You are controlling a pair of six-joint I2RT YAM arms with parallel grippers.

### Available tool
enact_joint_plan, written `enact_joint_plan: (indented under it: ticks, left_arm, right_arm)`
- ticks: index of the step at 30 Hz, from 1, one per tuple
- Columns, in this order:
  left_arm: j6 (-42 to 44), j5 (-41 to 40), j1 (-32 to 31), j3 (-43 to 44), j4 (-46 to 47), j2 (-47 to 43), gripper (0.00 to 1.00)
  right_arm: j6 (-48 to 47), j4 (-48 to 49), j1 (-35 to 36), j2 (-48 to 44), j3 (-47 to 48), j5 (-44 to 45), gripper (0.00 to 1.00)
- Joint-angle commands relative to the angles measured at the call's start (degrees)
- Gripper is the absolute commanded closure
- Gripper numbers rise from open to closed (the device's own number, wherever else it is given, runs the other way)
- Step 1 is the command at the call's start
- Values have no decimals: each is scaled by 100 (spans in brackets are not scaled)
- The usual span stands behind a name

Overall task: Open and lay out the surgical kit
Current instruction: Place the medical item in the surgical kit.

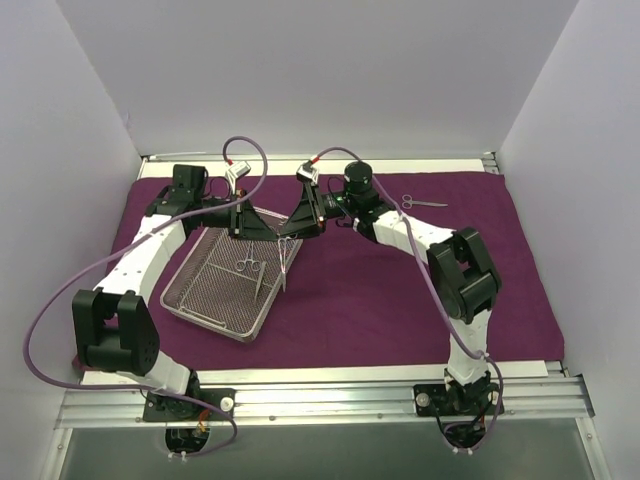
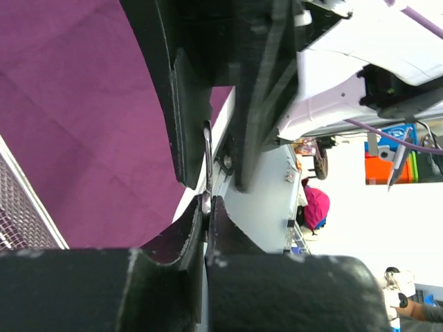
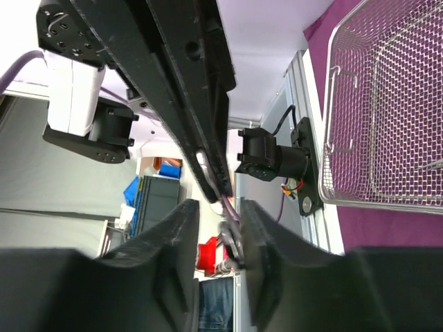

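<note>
From above, the left end effector point(image 1: 272, 232) and right end effector point(image 1: 297, 230) meet over the wire-mesh tray point(image 1: 214, 322) on the purple cloth point(image 1: 400, 290), an instrument point(image 1: 284, 262) dangling between them; left wrist: the left is clamped on it; right wrist: the right's fingers point(image 3: 181, 235) are parted, gripping nothing.

1 purple cloth point(image 1: 400, 290). 1 wire-mesh tray point(image 1: 205, 305). 3 ring-handled instruments point(image 1: 250, 265) point(image 1: 284, 262) point(image 1: 423, 203) countable: 1 inside the tray, 1 hanging, 1 out on the cloth. Can't tell if the tray holds more. 2 arms: left arm point(image 1: 150, 250), right arm point(image 1: 420, 235). 2 grippers: left gripper point(image 2: 206, 228), right gripper point(image 3: 220, 228).
</note>
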Motion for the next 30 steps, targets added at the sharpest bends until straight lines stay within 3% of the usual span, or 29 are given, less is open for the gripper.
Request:
enact_joint_plan:
  ticks: [1, 3, 6, 8, 9, 10, 11, 13, 16, 22, 25, 27, 30]
  left_arm:
    - [102, -309, 1, 240, 239, 101, 98]
    - [93, -528, 1, 292, 195, 83, 98]
    - [-222, -975, 10, 266, 544, -39, 98]
    - [-661, -1353, 1, 161, 809, -154, 98]
    - [-767, -1529, 10, 161, 914, -233, 98]
    - [-977, -1879, 10, 187, 968, -260, 98]
    - [-1057, -2118, 1, 222, 959, -286, 98]
    - [-1398, -2548, -34, 292, 1038, -339, 98]
    - [-1655, -2954, -113, 433, 907, -304, 98]
    - [-1840, -3447, -183, 635, 845, -321, 98]
    - [-1814, -3719, -201, 670, 889, -409, 98]
    - [-1823, -3894, -201, 862, 784, -313, 98]
    - [-1902, -4228, -192, 1232, 591, -93, 98]
  right_arm:
    - [118, 162, -44, -260, 389, -36, 63]
    - [91, 57, -140, -295, 450, 78, 53]
    - [-504, -1100, -447, -365, 774, 456, 41]
    - [-2230, -3476, -597, -357, 1300, 988, 33]
    - [-3012, -4600, -615, -278, 2165, 1315, 30]
    - [-3760, -6551, -615, -147, 2652, 1683, 28]
    - [-4890, -7267, -519, 150, 3101, 2427, 27]
    - [-5444, -8124, -361, 267, 3727, 3212, 27]
    - [-5709, -8161, -97, 109, 3615, 3909, 35]
    - [-6105, -8320, 553, -5, 3632, 5095, 40]
    - [-5632, -8224, 493, -5, 3667, 5449, 58]
    - [-5377, -8049, 466, -66, 3642, 5492, 59]
    - [-4727, -7328, 405, -303, 3536, 5711, 47]
